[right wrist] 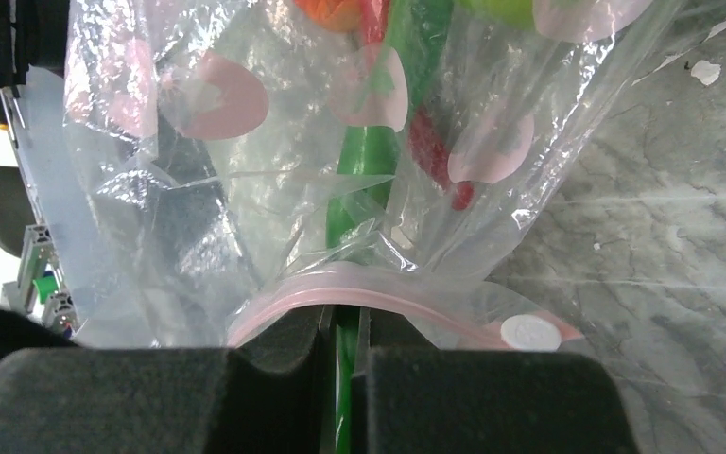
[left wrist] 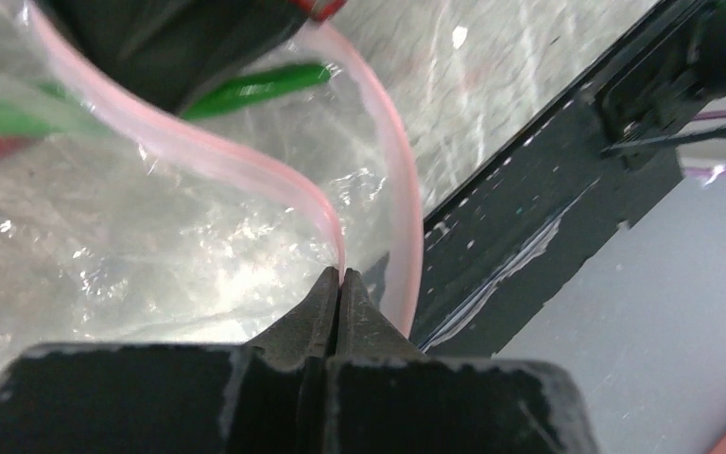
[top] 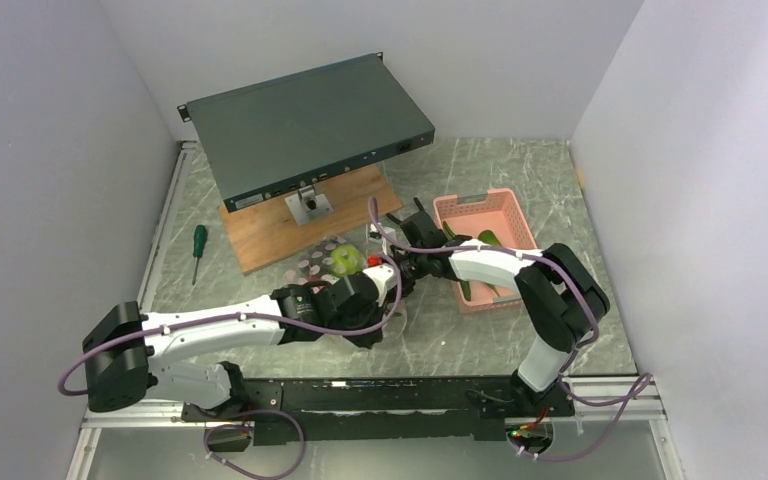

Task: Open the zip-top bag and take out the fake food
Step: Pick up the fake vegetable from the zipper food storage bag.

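Watching the zip-top bag (top: 332,262) mid-frame in the top view. It is bunched between both arms, just left of the pink basket (top: 485,215). My left claw (left wrist: 340,284) is pressed together on the pink zip strip (left wrist: 246,165), pinching it only with its very tips. My right claw (right wrist: 342,317) is nearly closed on a long green pod (right wrist: 364,161), and the strip drapes across its fingertips. I cannot tell whether film is caught in that pinch too. The rest of the fake food, including a green apple (top: 345,260) and a red piece (right wrist: 430,142), sits inside the bag.

Risks, as I judge them:
- The left hold is shallow. A hard pull could slide the strip out, and the mouth would sag shut.
- If film is trapped with the pod, drawing back would drag the whole bag rather than free the pod.
- The glossy pod may squirt from the pinch.
- Pulling the arms apart too fast could tip loose pieces onto the surface.
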You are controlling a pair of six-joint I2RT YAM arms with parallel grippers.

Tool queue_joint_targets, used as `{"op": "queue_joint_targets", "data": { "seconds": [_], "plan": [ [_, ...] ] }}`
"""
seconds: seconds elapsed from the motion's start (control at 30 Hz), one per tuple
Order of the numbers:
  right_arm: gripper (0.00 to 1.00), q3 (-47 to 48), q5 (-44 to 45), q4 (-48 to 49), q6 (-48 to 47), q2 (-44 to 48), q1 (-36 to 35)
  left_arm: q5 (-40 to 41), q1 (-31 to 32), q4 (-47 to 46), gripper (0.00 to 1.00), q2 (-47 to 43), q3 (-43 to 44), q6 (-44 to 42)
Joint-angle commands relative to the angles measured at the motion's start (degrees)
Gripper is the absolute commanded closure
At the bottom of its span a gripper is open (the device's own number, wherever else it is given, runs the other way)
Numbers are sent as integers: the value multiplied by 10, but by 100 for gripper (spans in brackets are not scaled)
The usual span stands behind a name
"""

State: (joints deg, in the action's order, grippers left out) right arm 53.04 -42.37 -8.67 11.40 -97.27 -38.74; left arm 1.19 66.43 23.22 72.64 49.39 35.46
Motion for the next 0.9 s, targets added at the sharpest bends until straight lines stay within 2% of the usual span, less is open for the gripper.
{"op": "queue_joint_targets", "data": {
  "seconds": [0.0, 0.33, 0.57, 0.73, 0.87],
  "plan": [
    [100, 37, -17, -47, -58, 30, 1, -14, 4, 6, 100, -34, -34, 14],
    [100, 88, -34, -130, -109, 36, 0, 10, 4, 8, 100, -49, -43, 17],
    [100, 92, -14, -91, -9, -18, -13, -20, 5, -32, 100, -6, -10, 0],
    [100, 117, -22, -110, -2, -55, -23, -18, 6, -31, 100, 35, 12, -1],
    [100, 120, -14, -131, -37, -36, -20, -14, 6, -6, 100, 48, 4, 0]
  ]
}}
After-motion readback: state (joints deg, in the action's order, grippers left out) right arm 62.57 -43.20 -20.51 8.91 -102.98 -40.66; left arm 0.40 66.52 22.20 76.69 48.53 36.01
